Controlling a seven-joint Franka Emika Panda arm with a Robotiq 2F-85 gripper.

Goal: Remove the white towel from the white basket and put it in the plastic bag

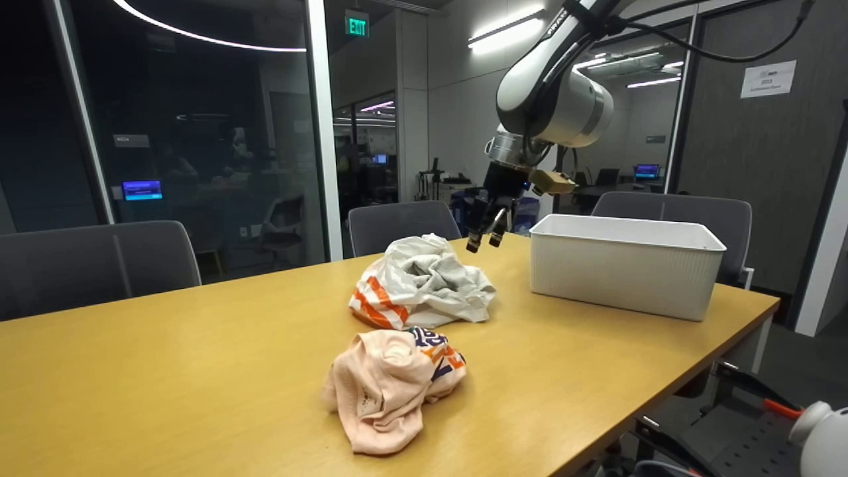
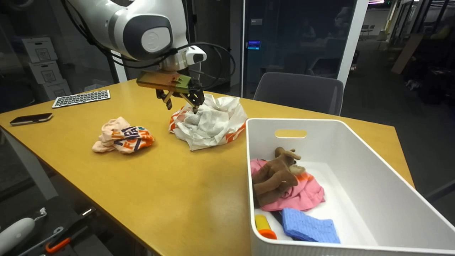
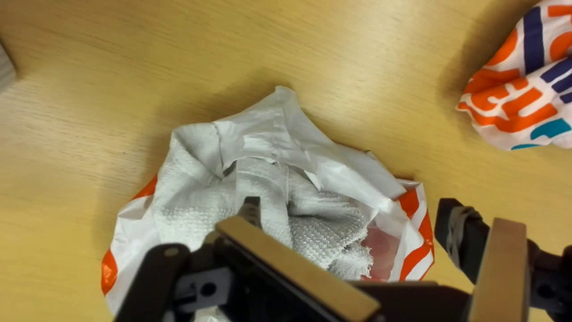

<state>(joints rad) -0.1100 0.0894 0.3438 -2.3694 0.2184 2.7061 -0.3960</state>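
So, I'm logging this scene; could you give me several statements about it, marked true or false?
The white textured towel lies in the white plastic bag. True.
The folded blue cloth lies in the white rectangular plastic basket. True.
The brown plush animal lies outside the basket. False: the animal is inside.
The black two-fingered gripper is open. True.
The crumpled peach cloth lies in the bag. False: that peach cloth rests on the wood-grain table.

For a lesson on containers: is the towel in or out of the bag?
In: the wrist view shows the towel bunched in the mouth of the bag.
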